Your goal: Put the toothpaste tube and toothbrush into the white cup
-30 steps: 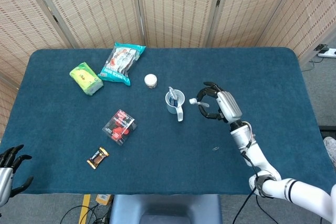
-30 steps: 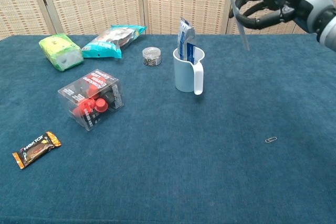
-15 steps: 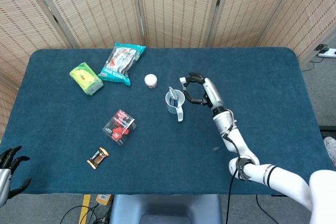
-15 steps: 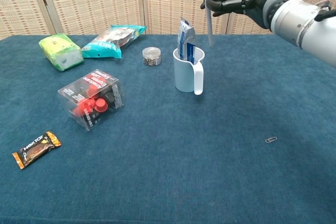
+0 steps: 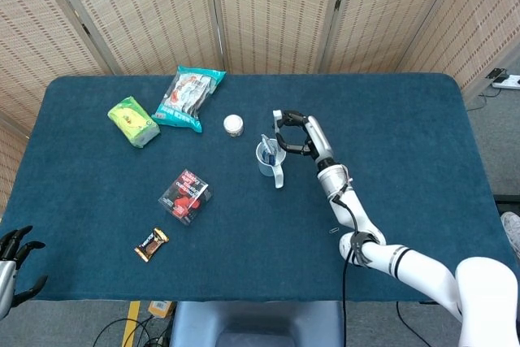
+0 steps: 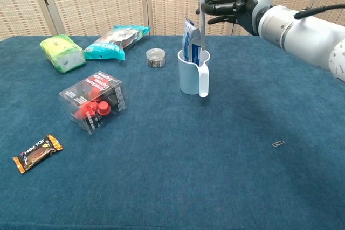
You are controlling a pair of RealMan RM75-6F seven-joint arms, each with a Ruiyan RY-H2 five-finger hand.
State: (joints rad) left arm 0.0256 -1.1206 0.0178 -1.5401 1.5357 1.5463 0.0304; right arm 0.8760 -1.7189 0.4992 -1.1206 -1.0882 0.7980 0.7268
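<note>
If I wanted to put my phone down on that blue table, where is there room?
The near right, bare around a small paperclip. Also the strip between the clear box of red caps and the white cup. The far left is crowded with snack packets.

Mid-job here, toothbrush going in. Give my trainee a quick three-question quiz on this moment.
1. True or false: the toothpaste tube already stands in the white cup.
2. Which hand holds the toothbrush? A) left hand B) right hand C) neither
3. Fill in: the toothbrush's lower end sits at the cup's ____, with the hand above.

Key
1. True.
2. B. The left hand is at the table's near left corner, holding nothing.
3. Rim; whether it is released cannot be told yet.
</note>
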